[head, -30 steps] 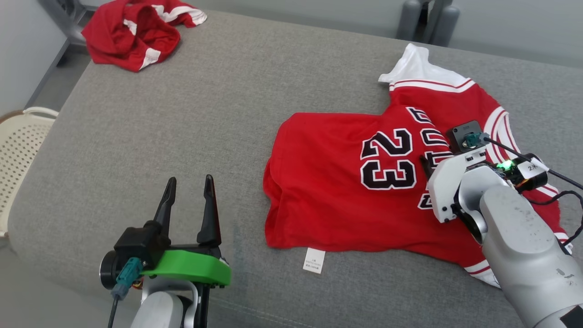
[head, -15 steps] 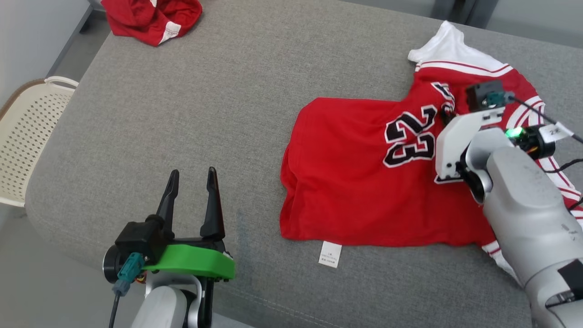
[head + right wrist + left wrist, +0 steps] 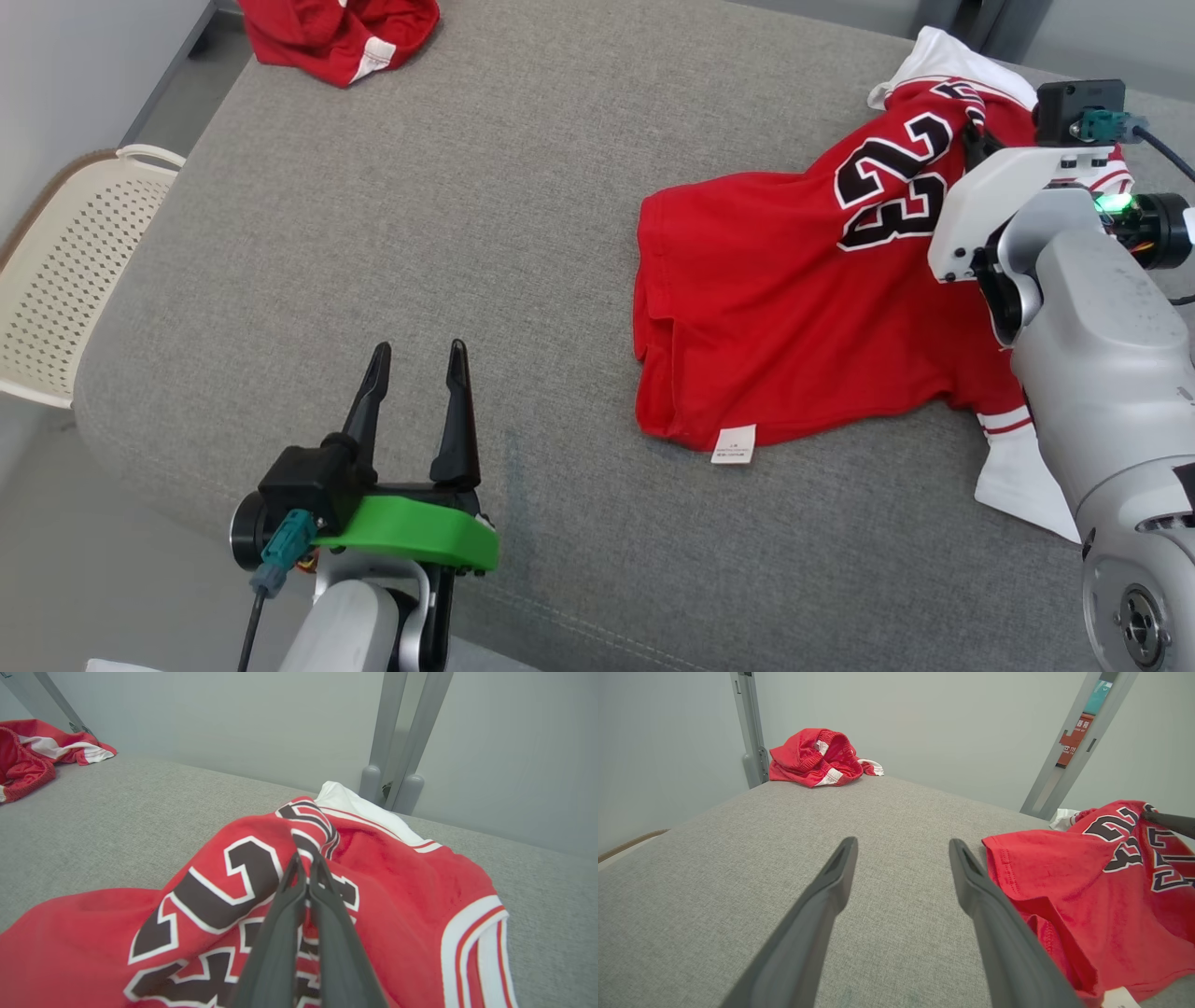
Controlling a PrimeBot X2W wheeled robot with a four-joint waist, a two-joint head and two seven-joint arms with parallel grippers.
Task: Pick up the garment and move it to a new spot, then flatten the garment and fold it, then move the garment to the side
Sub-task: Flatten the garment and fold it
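The garment [image 3: 784, 308] is a red jersey with a black "23" and white-striped sleeves, lying on the right of the grey cushioned surface [image 3: 485, 215]. My right gripper [image 3: 971, 140] is shut on a pinch of its cloth near the lettering and lifts that part into a ridge [image 3: 303, 844]; the rest trails on the surface. In the right wrist view the two fingers [image 3: 285, 914] meet on the cloth. My left gripper [image 3: 415, 373] stands open at the lower left, holding nothing, with the jersey's hem [image 3: 1017, 858] just to its right.
A second red garment [image 3: 341, 33] lies crumpled at the far left corner, also seen as a heap [image 3: 815, 758]. A cream perforated basket [image 3: 65, 280] stands off the left edge. Grey posts [image 3: 402, 742] rise behind the surface.
My right gripper has shut on the jersey and pulled its printed part up and away, bunching the cloth. The head camera has also shifted. The left gripper stays open.
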